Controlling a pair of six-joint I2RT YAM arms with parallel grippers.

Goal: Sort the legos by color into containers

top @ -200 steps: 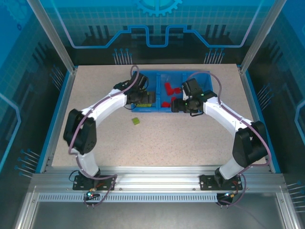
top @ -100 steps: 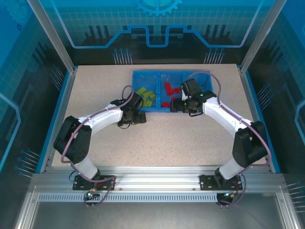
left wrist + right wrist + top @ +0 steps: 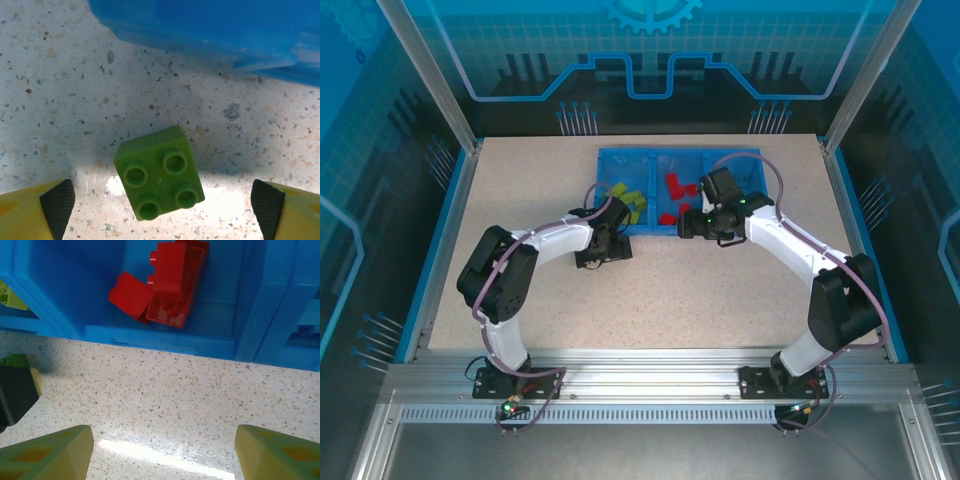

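I take the blue tray [image 3: 620, 165] as my landmark. It sits toward the far side of the speckled counter [image 3: 520, 200], with its three compartments side by side.

On the left wrist feed, one lime green brick [image 3: 159, 172] lies on the counter just on the near side of the tray's front wall, close to it but not touching. It has four studs facing up and sits turned at an angle to the wall. The left fingers [image 3: 30, 210] stand spread wide, one on each side of this brick. There is bare counter between each black pad and the plastic, so they have hold of nothing. From the overhead camera, the left arm bends in toward the tray's near-left corner, and its wrist covers the brick.

The right fingers [image 3: 50, 452] are also well apart, with only counter between them, and they are empty. They hover just short of the tray's front wall, opposite the middle compartment.

Inside the tray, the red bricks [image 3: 167, 282] are in the middle compartment, several of them bunched against the near wall (one lies on its side with its hollow underside showing). A loose cluster of lime green bricks [image 3: 628, 203] lies in the left compartment. The right arm and its cable cover much of the right compartment, so I cannot tell what it holds.
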